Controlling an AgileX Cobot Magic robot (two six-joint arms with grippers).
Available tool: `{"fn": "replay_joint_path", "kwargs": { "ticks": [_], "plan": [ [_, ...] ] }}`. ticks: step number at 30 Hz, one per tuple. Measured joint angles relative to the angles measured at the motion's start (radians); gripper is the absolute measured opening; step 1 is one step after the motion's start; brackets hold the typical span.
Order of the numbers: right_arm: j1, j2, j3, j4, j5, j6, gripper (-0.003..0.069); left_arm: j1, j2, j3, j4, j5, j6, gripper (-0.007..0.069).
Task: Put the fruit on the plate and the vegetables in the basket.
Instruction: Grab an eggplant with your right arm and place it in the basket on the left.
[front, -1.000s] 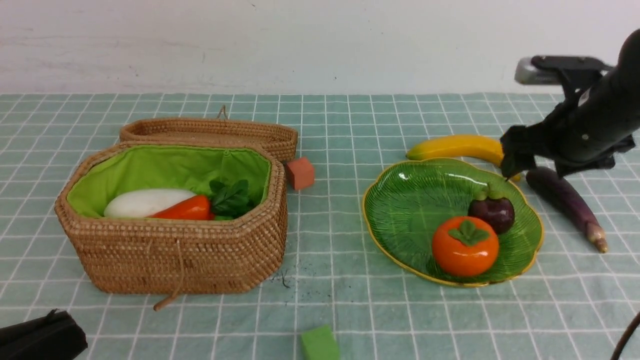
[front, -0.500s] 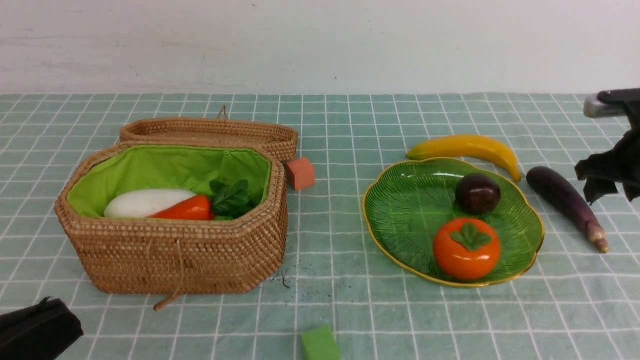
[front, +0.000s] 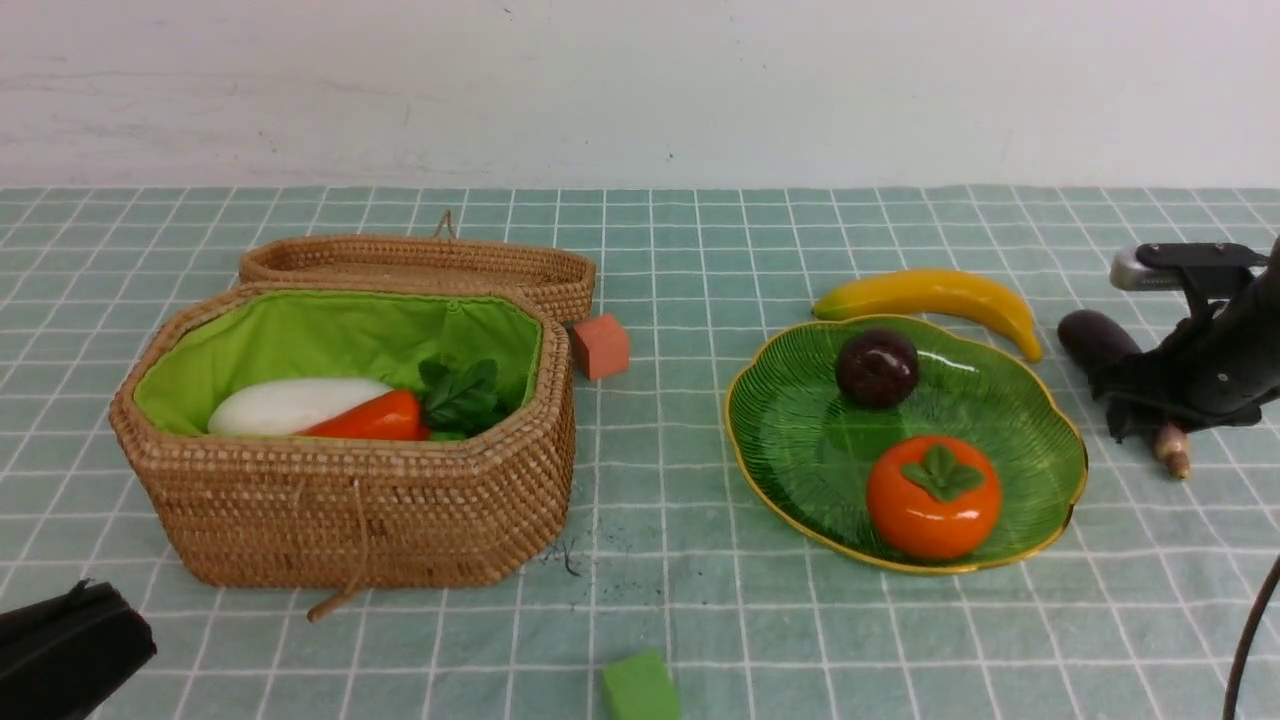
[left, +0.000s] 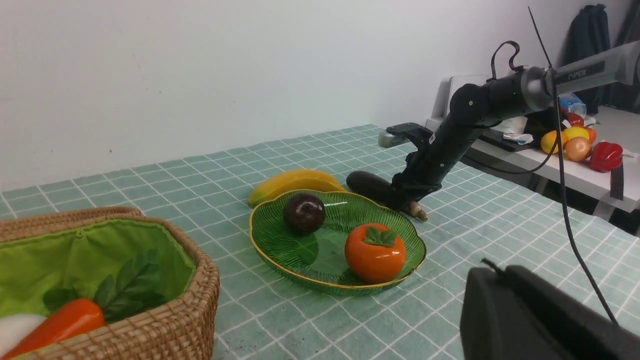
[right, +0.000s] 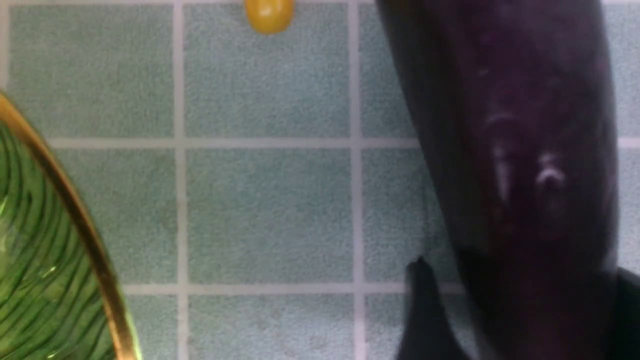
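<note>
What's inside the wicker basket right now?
A white radish, an orange carrot and green leaves lie in the basket. Its near wicker wall covers the floor and anything lying lower, so more items cannot be ruled out.

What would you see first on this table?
The shiny orange persimmon on the green leaf plate, right of the middle, jumps out first. Next comes the big wicker basket on the left, with bright green lining, and the black right gripper over the purple eggplant beside the plate.
</note>
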Motion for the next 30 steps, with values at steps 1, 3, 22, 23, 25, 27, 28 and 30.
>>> {"fn": "replay_joint_path", "kwargs": {
  "ticks": [1, 3, 22, 23, 25, 27, 28, 30],
  "plan": [
    [0.000, 0.000, -0.001, 0.000, 0.008, -0.006, 0.0318, 0.000, 0.000, 0.000, 0.000, 0.010, -0.013, 0.0007],
    [0.000, 0.000, -0.002, -0.005, 0.019, -0.009, 0.0286, 0.000, 0.000, 0.000, 0.001, 0.023, -0.044, 0.0007],
    [0.499, -0.348, -0.356, 0.360, 0.339, -0.302, 0.0287, 0.000, 0.000, 0.000, 0.474, 0.221, -0.498, 0.0007],
    [0.556, -0.316, -0.406, 0.373, 0.345, -0.327, 0.0287, 0.000, 0.000, 0.000, 0.560, 0.246, -0.582, 0.0007],
    [0.656, -0.252, -0.480, 0.382, 0.351, -0.356, 0.0287, 0.000, 0.000, 0.000, 0.678, 0.282, -0.718, 0.0007],
    [0.733, -0.164, -0.564, 0.383, 0.349, -0.374, 0.0287, 0.000, 0.000, 0.000, 0.785, 0.309, -0.860, 0.0008],
    [0.740, -0.145, -0.571, 0.384, 0.347, -0.375, 0.0287, 0.000, 0.000, 0.000, 0.804, 0.310, -0.884, 0.0008],
    [0.804, -0.015, -0.653, 0.385, 0.321, -0.379, 0.0287, 0.000, 0.000, 0.000, 0.888, 0.318, -1.005, 0.0012]
  ]
}}
